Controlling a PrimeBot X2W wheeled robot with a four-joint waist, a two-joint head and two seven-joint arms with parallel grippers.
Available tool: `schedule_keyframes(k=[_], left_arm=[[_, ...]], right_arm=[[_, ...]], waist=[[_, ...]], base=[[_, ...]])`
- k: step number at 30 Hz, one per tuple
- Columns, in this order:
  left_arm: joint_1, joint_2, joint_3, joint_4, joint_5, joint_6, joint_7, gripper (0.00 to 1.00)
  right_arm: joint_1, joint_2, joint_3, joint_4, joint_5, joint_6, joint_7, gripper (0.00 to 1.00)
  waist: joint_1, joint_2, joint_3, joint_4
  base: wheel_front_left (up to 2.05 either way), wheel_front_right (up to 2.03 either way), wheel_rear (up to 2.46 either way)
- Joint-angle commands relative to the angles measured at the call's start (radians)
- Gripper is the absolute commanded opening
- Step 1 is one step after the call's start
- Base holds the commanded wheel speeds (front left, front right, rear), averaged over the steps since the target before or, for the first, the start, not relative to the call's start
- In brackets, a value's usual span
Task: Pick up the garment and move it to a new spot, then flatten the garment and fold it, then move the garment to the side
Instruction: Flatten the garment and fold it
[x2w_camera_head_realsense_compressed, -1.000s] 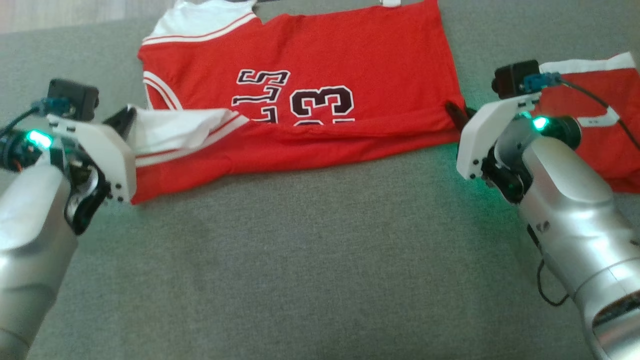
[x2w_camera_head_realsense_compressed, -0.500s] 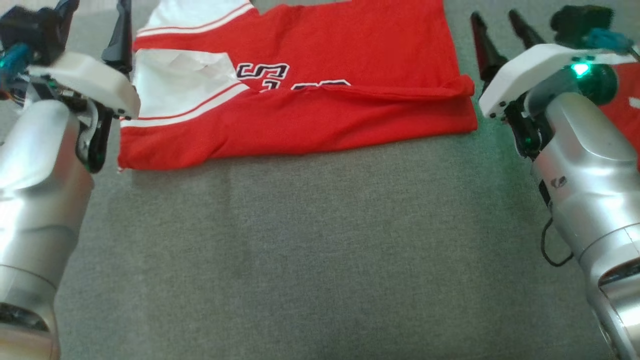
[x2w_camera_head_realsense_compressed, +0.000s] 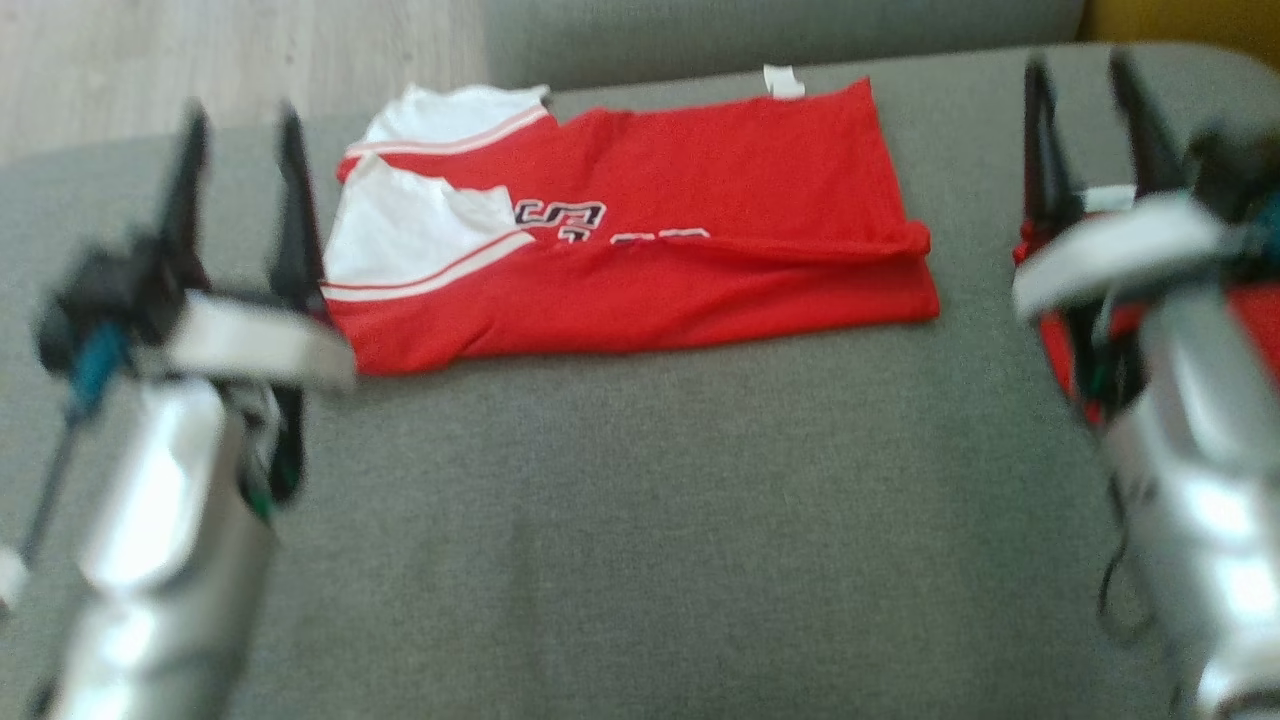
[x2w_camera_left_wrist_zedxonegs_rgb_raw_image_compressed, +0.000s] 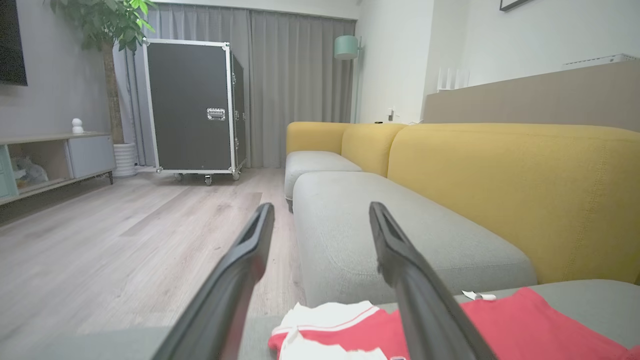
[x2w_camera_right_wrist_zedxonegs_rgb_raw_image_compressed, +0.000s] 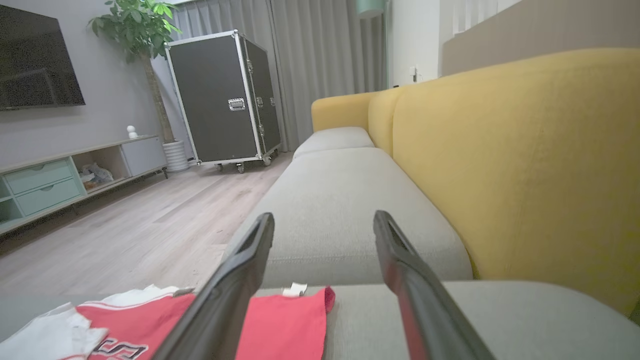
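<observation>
The garment (x2w_camera_head_realsense_compressed: 650, 240), a red jersey with white shoulder panels and dark lettering, lies folded on the grey sofa seat (x2w_camera_head_realsense_compressed: 640, 520). Its near half is laid over the far half, hiding most of the print. My left gripper (x2w_camera_head_realsense_compressed: 240, 120) stands open just left of the jersey, lifted off it and holding nothing. On the jersey's right, my right gripper (x2w_camera_head_realsense_compressed: 1085, 70) is open too, with empty fingers. The left wrist view has the jersey (x2w_camera_left_wrist_zedxonegs_rgb_raw_image_compressed: 505, 320) below its spread fingers (x2w_camera_left_wrist_zedxonegs_rgb_raw_image_compressed: 320, 212). The right wrist view has it (x2w_camera_right_wrist_zedxonegs_rgb_raw_image_compressed: 295, 320) low on the left, beside the gripper (x2w_camera_right_wrist_zedxonegs_rgb_raw_image_compressed: 324, 220).
A second red and white cloth (x2w_camera_head_realsense_compressed: 1255, 320) lies behind my right arm. Beyond the seat are a yellow sofa back (x2w_camera_right_wrist_zedxonegs_rgb_raw_image_compressed: 500, 150), a wooden floor (x2w_camera_left_wrist_zedxonegs_rgb_raw_image_compressed: 125, 235), a black wheeled case (x2w_camera_left_wrist_zedxonegs_rgb_raw_image_compressed: 192, 105), a low cabinet (x2w_camera_right_wrist_zedxonegs_rgb_raw_image_compressed: 60, 180) and a potted plant (x2w_camera_right_wrist_zedxonegs_rgb_raw_image_compressed: 137, 30).
Both grippers let go of the jersey's near edge after laying it over the far half, opened wide and rose. The head camera has tilted, so the whole picture has shifted.
</observation>
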Motion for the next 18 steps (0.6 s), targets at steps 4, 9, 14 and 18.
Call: schedule_keyframes(k=[4,9,14,18], left_arm=[[0.095,-0.018,0.089,-0.107,0.054,0.013,-0.005,1.0],[0.258,-0.087,0.145,-0.168,0.103,0.014,-0.005,1.0],[0.357,-0.133,0.181,-0.163,0.138,-0.004,-0.005,1.0],[0.365,-0.145,0.208,-0.147,0.163,-0.016,-0.005,1.0]], right_arm=[[0.153,0.079,-0.071,-0.134,-0.084,-0.001,-0.01,1.0],[0.332,0.134,-0.125,-0.254,-0.176,-0.001,-0.01,1.0],[0.438,0.147,-0.14,-0.32,-0.192,-0.001,-0.01,1.0],[0.462,0.148,-0.115,-0.355,-0.154,-0.001,-0.01,1.0]], waist=[[0.0002,0.0,-0.06,0.009],[0.0002,0.0,-0.101,0.004],[0.0002,0.0,-0.111,-0.005],[0.0002,0.0,-0.095,-0.016]], base=[[0.0,0.0,0.0],[0.0,0.0,0.0],[0.0,0.0,0.0],[0.0,0.0,0.0]])
